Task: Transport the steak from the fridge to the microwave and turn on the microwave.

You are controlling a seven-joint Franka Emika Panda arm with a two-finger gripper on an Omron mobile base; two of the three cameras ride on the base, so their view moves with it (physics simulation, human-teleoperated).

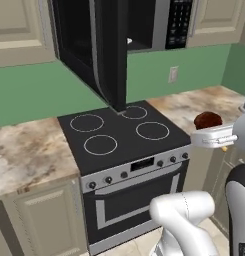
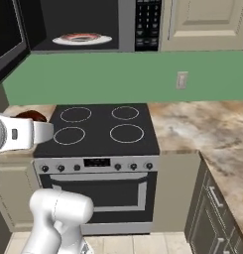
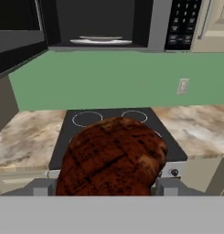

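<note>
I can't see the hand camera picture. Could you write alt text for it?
A dark red-brown steak sits large in the foreground between the two fingertips of the gripper. Beyond it lie a black stove and marbled counter against a green wall. Above, the microwave stands open with a plate inside.

Seared, rough, grill-lined brown crust on the steak [image 3: 112,157] between the hand's fingers. Beyond the hand, smooth matt black glass on the stove [image 3: 115,132]; mottled polished stone on the bench [image 3: 26,137] either side. Above, glossy black microwave [image 3: 109,23] with grey metal trim.
</note>
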